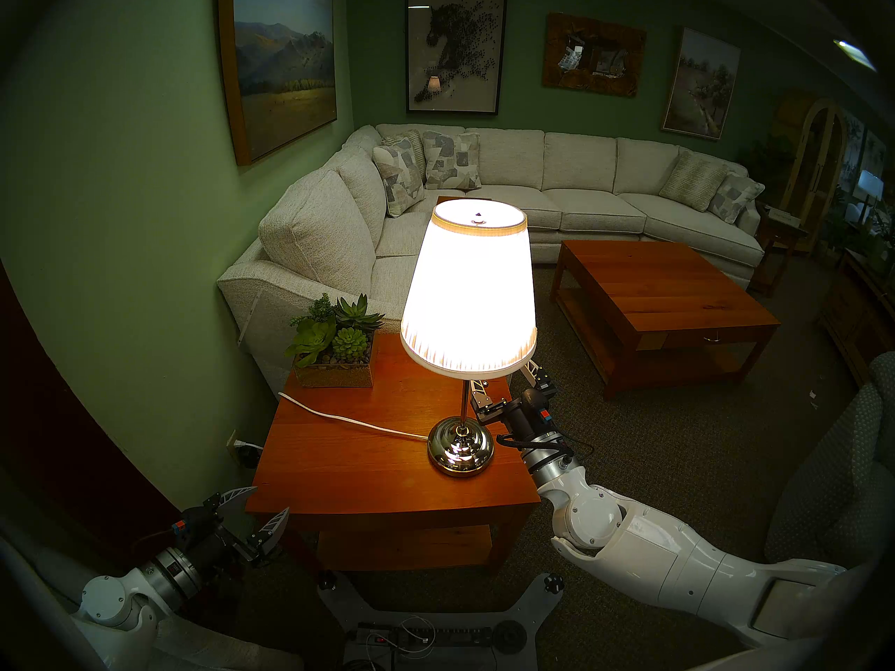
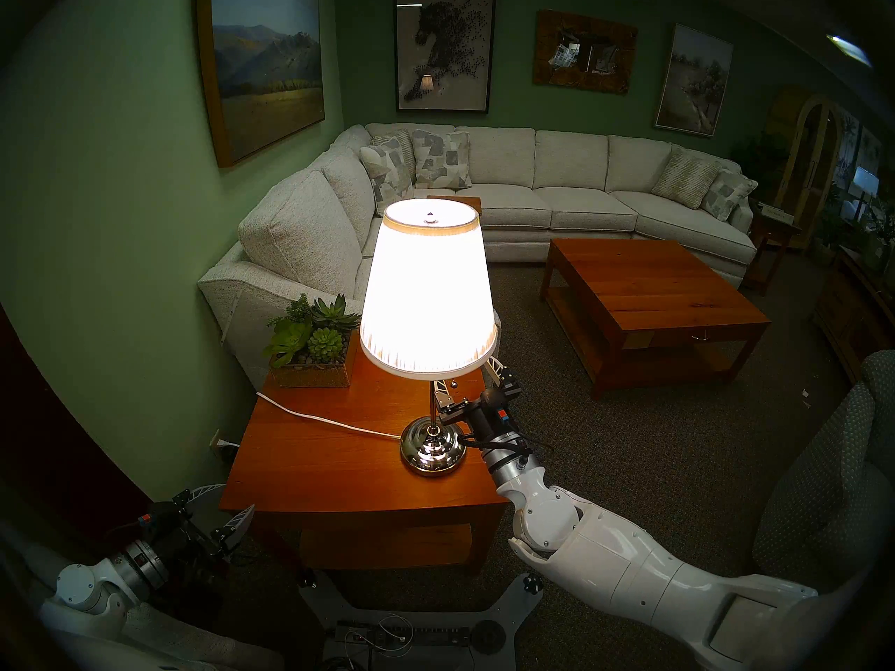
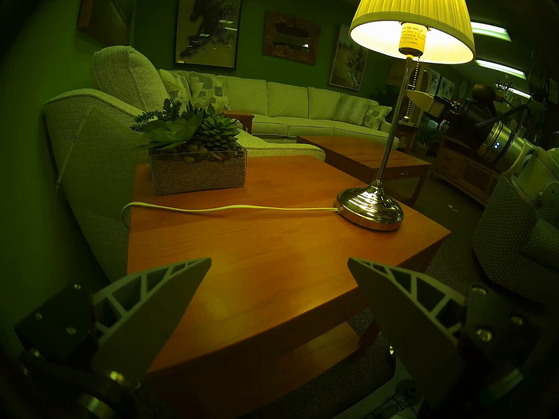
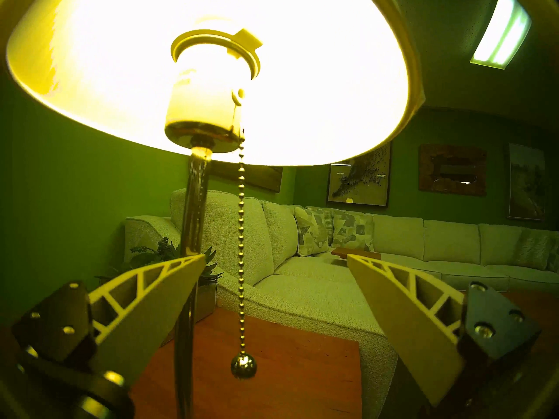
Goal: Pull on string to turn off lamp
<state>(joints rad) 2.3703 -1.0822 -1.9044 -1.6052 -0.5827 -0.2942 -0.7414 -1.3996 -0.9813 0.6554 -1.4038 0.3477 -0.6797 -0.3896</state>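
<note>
The lamp is lit; its white pleated shade [image 1: 469,292] stands on a thin chrome stem over a domed chrome base [image 1: 460,448] on the wooden side table [image 1: 339,481]. The string [image 4: 241,243] is a thin bead chain ending in a small shiny ball [image 4: 243,365]. It hangs from the socket beside the stem and also shows in the left wrist view [image 3: 413,88]. My right gripper [image 4: 276,258] is open just under the shade, with the chain hanging free between its fingers, nearer the left one. My left gripper [image 1: 271,499] is open and empty at the table's near left corner.
A glass planter of succulents [image 1: 334,350] sits at the table's back left. A white power cord [image 1: 348,420] runs from the lamp base off the left edge. A sofa [image 1: 581,181] stands behind, a coffee table [image 1: 663,307] to the right, an armchair [image 1: 833,462] far right.
</note>
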